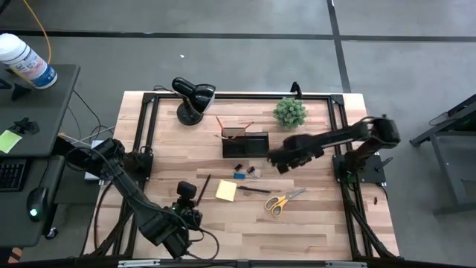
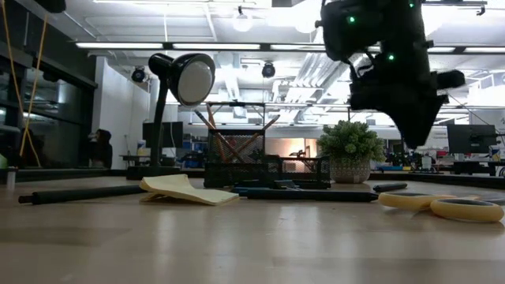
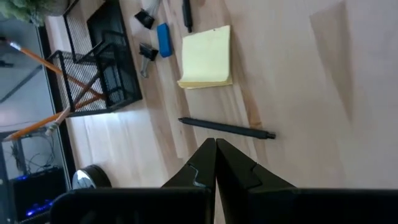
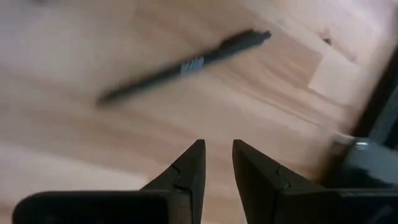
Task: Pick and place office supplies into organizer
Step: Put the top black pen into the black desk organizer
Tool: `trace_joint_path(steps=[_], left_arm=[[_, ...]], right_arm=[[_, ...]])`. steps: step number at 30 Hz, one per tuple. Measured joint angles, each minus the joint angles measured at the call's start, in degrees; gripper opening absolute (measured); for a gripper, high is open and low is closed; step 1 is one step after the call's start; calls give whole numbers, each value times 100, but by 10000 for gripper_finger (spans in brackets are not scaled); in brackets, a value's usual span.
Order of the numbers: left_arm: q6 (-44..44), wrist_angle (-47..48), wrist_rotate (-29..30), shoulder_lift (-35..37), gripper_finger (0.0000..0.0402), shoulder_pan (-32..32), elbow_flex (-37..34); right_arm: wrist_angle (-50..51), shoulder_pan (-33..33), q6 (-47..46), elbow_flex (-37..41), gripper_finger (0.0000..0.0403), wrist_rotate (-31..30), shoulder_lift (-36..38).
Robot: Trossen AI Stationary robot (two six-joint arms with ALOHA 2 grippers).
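The black mesh organizer (image 1: 245,143) stands mid-table with orange pencils (image 1: 230,126) leaning in its cup. In front of it lie a blue block (image 1: 239,176), black clips (image 1: 253,171), a yellow sticky-note pad (image 1: 226,190), a dark pen (image 1: 254,190), another dark pen (image 1: 202,186) and yellow-handled scissors (image 1: 282,201). My right gripper (image 4: 217,152) hangs open, pointing down, just right of the organizer, above a dark pen (image 4: 186,62), with nothing between its fingers. My left gripper (image 3: 216,146) is shut and empty, above the table near a pen (image 3: 227,127) left of the pad (image 3: 205,56).
A black desk lamp (image 1: 193,97) stands at the far left and a small green potted plant (image 1: 290,112) at the far right of the organizer. A black frame (image 1: 149,134) runs along the table's edges. Bare wood lies toward the near edge.
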State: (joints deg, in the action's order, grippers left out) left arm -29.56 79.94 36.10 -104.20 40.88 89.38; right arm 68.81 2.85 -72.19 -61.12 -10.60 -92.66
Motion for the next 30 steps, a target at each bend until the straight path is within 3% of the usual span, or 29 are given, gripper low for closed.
trace_joint_path(steps=[7,23,30], left_arm=[[89,127,-149,0,1,-520,2],[731,146,-101,0,1,-1240,455],[902,150,-46,0,1,-1443,639]], right_arm=[[-1608,-622,-947,1084,81,119,644],[-2214,-1643,-1158,1719,128,-81,644],[-2965,-1839,-1149,2101,136,-14,644]])
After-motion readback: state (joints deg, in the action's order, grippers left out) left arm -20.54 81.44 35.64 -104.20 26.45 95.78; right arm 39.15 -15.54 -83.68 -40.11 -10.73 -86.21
